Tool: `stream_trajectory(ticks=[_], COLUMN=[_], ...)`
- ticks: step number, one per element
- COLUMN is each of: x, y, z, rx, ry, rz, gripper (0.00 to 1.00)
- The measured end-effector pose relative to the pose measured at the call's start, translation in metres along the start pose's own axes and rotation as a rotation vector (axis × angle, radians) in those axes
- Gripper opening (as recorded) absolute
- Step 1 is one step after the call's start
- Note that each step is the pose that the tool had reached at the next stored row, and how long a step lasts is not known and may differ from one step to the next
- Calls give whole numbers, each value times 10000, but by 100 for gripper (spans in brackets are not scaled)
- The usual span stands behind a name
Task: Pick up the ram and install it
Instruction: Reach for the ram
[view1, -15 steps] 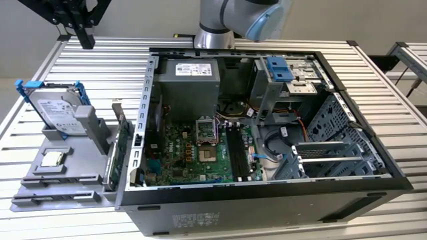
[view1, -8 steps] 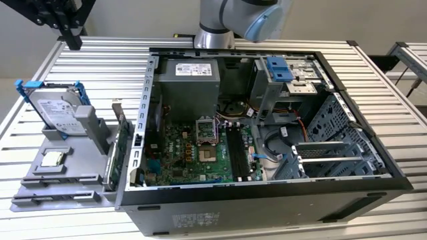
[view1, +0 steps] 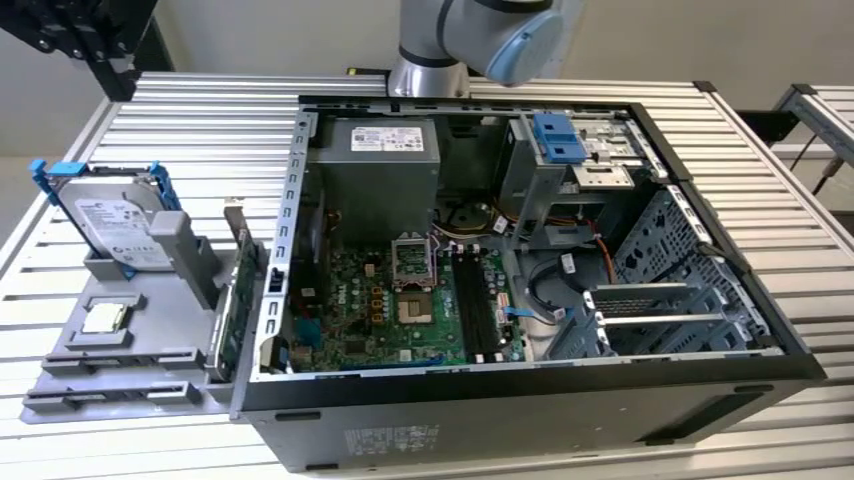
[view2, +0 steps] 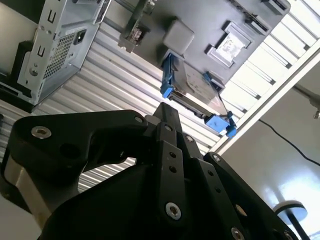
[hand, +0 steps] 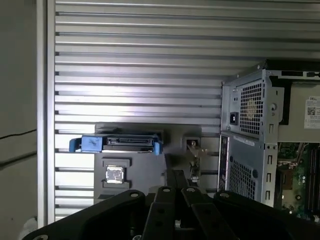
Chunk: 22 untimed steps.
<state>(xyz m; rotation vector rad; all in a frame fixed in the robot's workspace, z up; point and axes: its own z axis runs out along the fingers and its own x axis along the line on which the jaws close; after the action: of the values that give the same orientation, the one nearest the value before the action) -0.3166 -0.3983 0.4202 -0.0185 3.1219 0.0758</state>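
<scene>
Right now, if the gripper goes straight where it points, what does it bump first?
Probably the grey tray, beside the blue-framed hard drive; the gripper aims there in both wrist views, though depth is unclear.

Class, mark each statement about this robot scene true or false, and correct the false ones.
1. The computer case lies open on the slatted table. True.
2. The hard drive sits inside the case. False: it stands on the grey tray beside the case.
3. The gripper reaches into the case. False: in the first wrist view it is outside the case, pointing toward the tray.
4. A green card with a metal bracket stands between the hard drive and the case. True.
</scene>
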Motion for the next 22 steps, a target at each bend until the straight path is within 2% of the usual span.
stream_trajectory(ticks=[22], x=[659], y=[18], z=[61], rx=[5], ry=[16], rz=[-294], gripper=[0])
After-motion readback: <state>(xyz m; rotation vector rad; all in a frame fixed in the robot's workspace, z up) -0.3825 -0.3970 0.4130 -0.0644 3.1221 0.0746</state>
